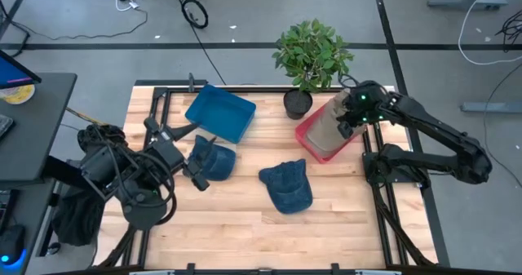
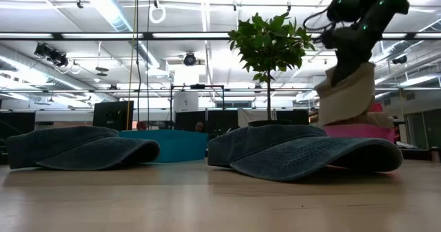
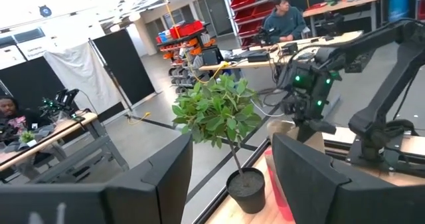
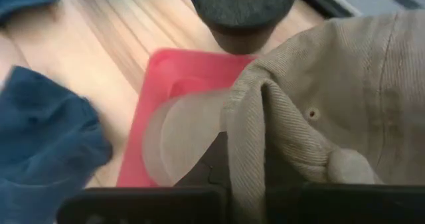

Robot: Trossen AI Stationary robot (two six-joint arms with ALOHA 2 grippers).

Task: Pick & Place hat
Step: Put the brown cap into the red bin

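- The right gripper (image 1: 349,121) is pinched on a tan hat (image 1: 326,125) and holds it above the red bin (image 1: 309,142); in the right wrist view the cloth (image 4: 319,111) hangs bunched over the bin (image 4: 166,84).
- Risk: the hat droops well to one side, so a release from here could leave it draped on the bin's rim or spilled onto the table (image 1: 245,218).
- Risk: the plant (image 1: 312,53) stands in its pot (image 1: 298,104) just beside the bin (close enough to matter); a swing of the arm could brush the leaves or tip the pot.
- Risk: the grip is on a fold of soft fabric, which may slip out early.
- The left gripper (image 1: 192,177) is held level with fingers apart, well above one blue hat (image 1: 214,159); a drop could snag it.
- A second blue hat (image 1: 287,185) lies mid-table, apart from both bins; the blue bin (image 1: 220,112) sits at the far edge.
- Surface: pale wood planks, framed by dark rails.
- Room: grey floor with cables, white ceiling lights, red shelving, and two people seated at desks, one of them (image 3: 282,21) near the shelving.
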